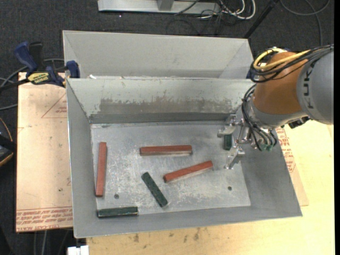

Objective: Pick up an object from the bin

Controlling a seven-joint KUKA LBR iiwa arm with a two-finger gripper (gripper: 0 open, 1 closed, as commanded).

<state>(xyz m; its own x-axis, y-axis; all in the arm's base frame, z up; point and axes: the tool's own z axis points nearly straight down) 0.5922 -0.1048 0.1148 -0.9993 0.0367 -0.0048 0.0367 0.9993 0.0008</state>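
My gripper (231,147) hangs over the right side of the bin floor, open, with a dark green bar between its fingers. Just left of it lies a tilted red-brown bar (188,171), its right end a short way from the lower fingertip and not touching it. A second red-brown bar (166,151) lies flat and level further left, near the middle of the bin.
A dark green bar (154,189) lies slanted in the lower middle. Another dark green bar (117,212) rests along the front wall at the lower left. A third red-brown bar (100,169) lies lengthwise near the left wall. The arm comes in over the right rim.
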